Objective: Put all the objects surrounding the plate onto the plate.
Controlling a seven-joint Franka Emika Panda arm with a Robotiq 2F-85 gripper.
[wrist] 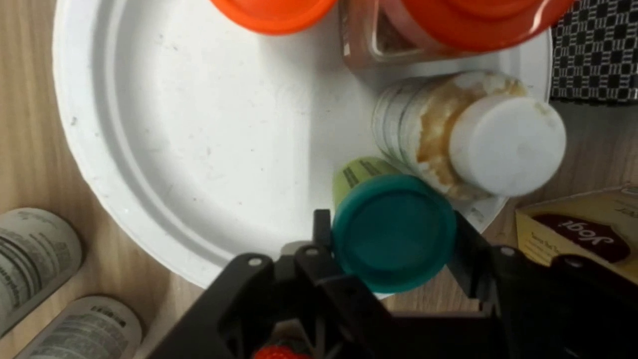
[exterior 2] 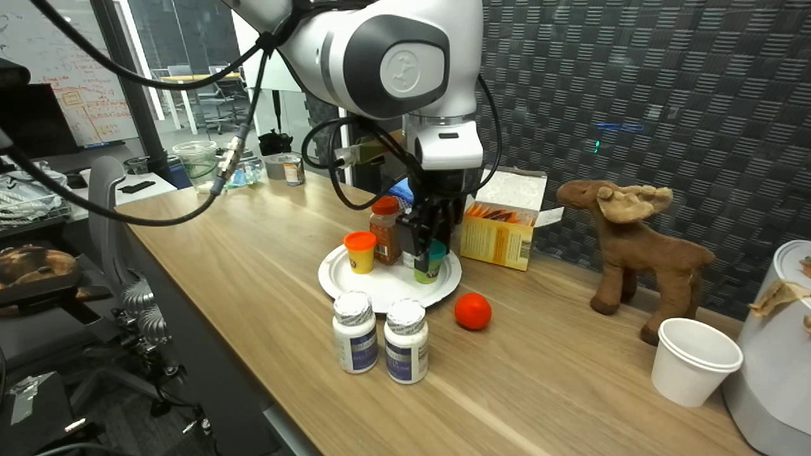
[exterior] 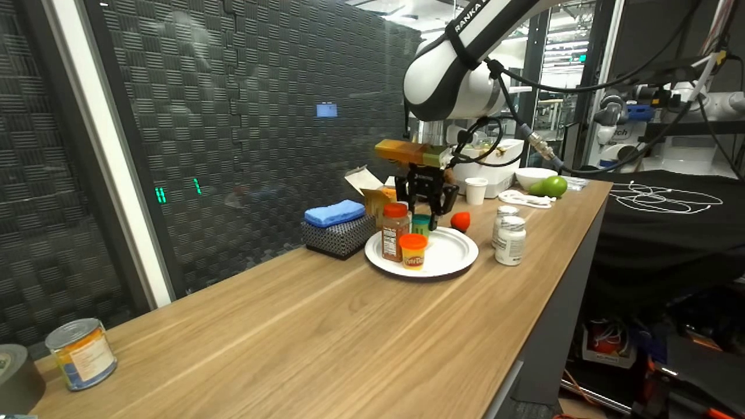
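Green tub [wrist: 394, 232] stands free between the opening jaws, upright toward the edge of the plate [wrist: 224, 129] below them, just beside jar [wrist: 468, 137], probably to spare bare room for tomato [exterior 2: 472, 311] off-plate near the jaws and bottles [exterior 2: 406, 345] farther off.

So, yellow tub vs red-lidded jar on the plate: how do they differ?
Height: the red-lidded jar stands clearly taller than the yellow tub. Body: the jar looks see-through and reddish-brown, the tub opaque yellow. Top: the jar is capped in red, the tub in orange. Both stand upright on the plate.
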